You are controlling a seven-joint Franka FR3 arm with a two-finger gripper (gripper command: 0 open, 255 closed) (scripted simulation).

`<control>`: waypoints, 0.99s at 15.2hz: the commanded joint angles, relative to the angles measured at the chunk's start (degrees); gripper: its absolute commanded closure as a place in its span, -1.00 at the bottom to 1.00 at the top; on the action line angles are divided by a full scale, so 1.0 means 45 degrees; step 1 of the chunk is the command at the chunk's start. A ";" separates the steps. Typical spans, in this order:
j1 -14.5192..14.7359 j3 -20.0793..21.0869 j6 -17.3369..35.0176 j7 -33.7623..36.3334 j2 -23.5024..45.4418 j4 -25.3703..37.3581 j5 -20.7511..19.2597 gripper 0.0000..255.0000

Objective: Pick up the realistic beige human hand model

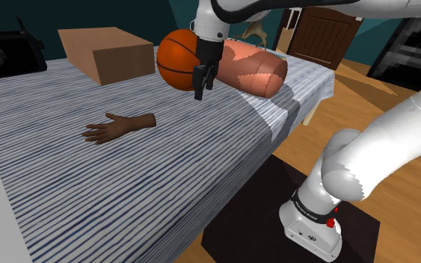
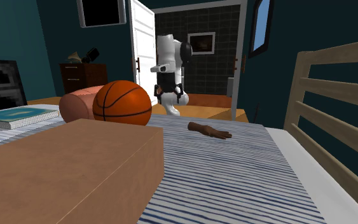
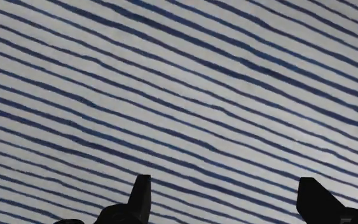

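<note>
Jaws spread, the gripper [image 1: 200, 93] hangs over striped bedspread [image 1: 164, 172]; the brown hand model [image 1: 119, 127] lies lower left of it in the shoulder view, wrist end probably nearest.

The gripper's [image 3: 225, 181] fingers run off the wrist view's edge; in the second exterior view the basketball [image 2: 122, 102] hides part of the pink bolster [image 2: 75, 105].

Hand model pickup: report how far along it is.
Nothing looks done yet: the brown hand model lies flat on the striped bedspread, untouched. In hand: the gripper hangs open above bare bedspread near the basketball, off to the shoulder view's right of the model. Left: move over the model, descend, close on it and lift.
</note>
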 commanded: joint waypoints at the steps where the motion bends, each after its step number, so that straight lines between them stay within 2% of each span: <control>1: 0.0233 0.0215 0.0360 -0.0442 0.0733 0.0552 -0.0103 -1.00; 8: 0.1019 0.1082 0.1399 -0.1699 0.3222 0.2557 -0.0692 -1.00; 15: 0.1895 0.1975 0.2048 -0.2749 0.5546 0.4703 -0.1649 -1.00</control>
